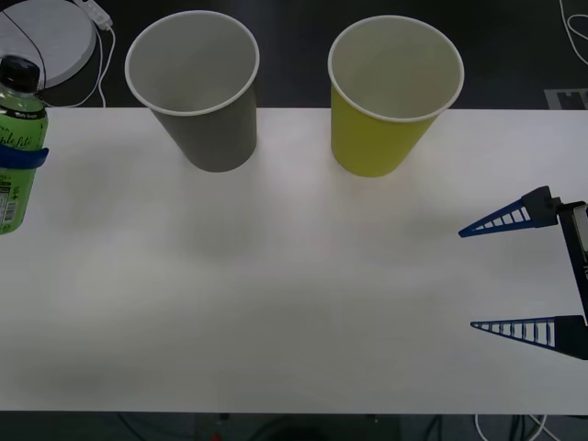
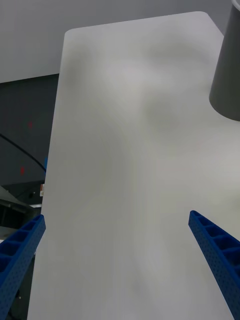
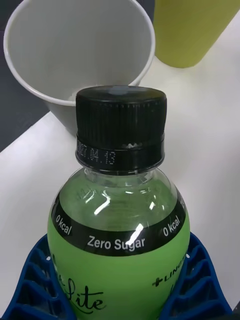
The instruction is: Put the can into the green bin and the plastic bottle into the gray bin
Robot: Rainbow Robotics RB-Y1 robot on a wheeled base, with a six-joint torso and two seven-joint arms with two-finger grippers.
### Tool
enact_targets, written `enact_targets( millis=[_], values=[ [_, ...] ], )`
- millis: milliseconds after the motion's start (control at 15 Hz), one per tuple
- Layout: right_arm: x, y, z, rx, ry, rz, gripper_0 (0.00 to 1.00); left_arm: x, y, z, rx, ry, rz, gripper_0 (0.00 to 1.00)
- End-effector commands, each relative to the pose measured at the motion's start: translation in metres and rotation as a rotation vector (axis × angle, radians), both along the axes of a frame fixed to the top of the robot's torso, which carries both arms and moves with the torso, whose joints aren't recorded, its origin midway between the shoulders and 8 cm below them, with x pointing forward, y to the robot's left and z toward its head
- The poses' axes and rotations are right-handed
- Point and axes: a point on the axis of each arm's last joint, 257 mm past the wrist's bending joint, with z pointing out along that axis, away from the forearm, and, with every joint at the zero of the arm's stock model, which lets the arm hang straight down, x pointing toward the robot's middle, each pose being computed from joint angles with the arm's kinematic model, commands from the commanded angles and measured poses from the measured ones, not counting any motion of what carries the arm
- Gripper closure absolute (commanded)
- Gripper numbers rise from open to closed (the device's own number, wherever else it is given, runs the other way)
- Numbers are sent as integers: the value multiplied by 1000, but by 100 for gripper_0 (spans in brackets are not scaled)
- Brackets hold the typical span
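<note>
The plastic bottle (image 1: pixel 16 138), green with a black cap, is upright at the table's far left with my left gripper (image 1: pixel 23 158) shut around its body. Seen from the left wrist, the blue fingers (image 3: pixel 30 280) wrap the bottle (image 3: pixel 120 235), and the gray bin (image 3: pixel 75 55) and the green bin (image 3: pixel 195 30) stand beyond it. Both bins stand upright at the back of the table, the gray bin (image 1: pixel 195 87) to the left of the green bin (image 1: pixel 393 92). My right gripper (image 1: pixel 470 278) hangs open at the right edge, holding nothing. The can is out of view.
The white table (image 1: pixel 276 294) stretches bare in front of the bins. A white round object with a cable (image 1: pixel 55 37) lies on the dark floor behind the table's left corner. From the right wrist, the open gripper (image 2: pixel 116 217) faces the tabletop, with the gray bin (image 2: pixel 227 75) off to one side.
</note>
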Motion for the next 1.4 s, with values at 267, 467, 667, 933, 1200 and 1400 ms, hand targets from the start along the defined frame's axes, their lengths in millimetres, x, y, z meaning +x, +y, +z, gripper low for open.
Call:
enact_targets(
  millis=[267, 467, 667, 933, 1200, 1400],
  values=[
    [0, 0, 0, 0, 0, 0, 0, 14, -10, 12, 4, 21, 16, 100],
    [0, 0, 0, 0, 0, 0, 0, 28, -12, 27, -7, 2, 18, 100],
    [0, 0, 0, 0, 0, 0, 0, 41, -13, 35, -12, -1, 20, 100],
    [0, 0, 0, 0, 0, 0, 0, 52, -11, 50, 16, -1, 29, 100],
    [0, 0, 0, 0, 0, 0, 0, 67, -19, 64, 10, -6, 32, 100],
    [0, 0, 0, 0, 0, 0, 0, 77, -25, 71, 11, -2, 28, 100]
  ],
)
